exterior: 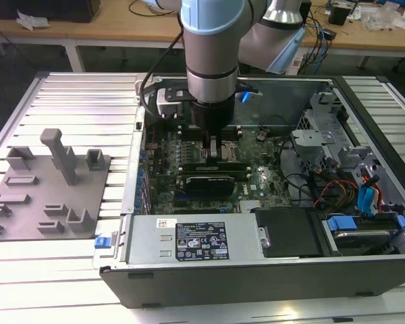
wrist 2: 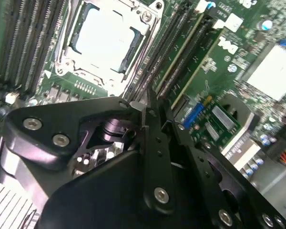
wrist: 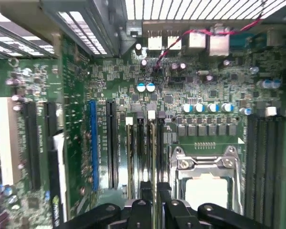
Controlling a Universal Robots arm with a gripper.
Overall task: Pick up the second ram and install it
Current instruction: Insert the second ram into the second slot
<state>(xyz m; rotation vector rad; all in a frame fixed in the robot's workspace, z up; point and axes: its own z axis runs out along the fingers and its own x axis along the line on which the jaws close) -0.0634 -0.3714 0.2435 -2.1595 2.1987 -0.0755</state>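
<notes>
Nearest the exterior camera runs the dark front wall of the open computer case (exterior: 256, 287), and just behind that wall sits the grey power-supply box (exterior: 192, 239) with its label. This case is the landmark for everything else. It lies on its side on a desk (exterior: 67, 94) whose top is made of pale ribbed slats. On the slats beside the case, toward the exterior view's left, rests a grey fixture plate (exterior: 47, 196) carrying a grey upright post (exterior: 59, 156) and several small holders. Beyond the case stands a wooden workbench (exterior: 121, 23) strewn with cables and small gear, with dark floor under it.

Inside the case the green motherboard (exterior: 256, 182) fills the floor, with a bundle of coloured cables (exterior: 337, 189) toward the exterior view's right. The arm (exterior: 212, 47) reaches straight down into the middle of the case. Its pincer (wrist: 154, 200) is closed on the second ram (wrist: 152, 157), a thin green stick seen edge-on, standing upright in the memory slots (wrist: 133, 152) just beside the silver-framed processor socket (wrist: 205, 181). In the second wrist view the pincer's black fingers (wrist 2: 152, 138) meet at the stick's top edge, with the processor socket close by.
</notes>
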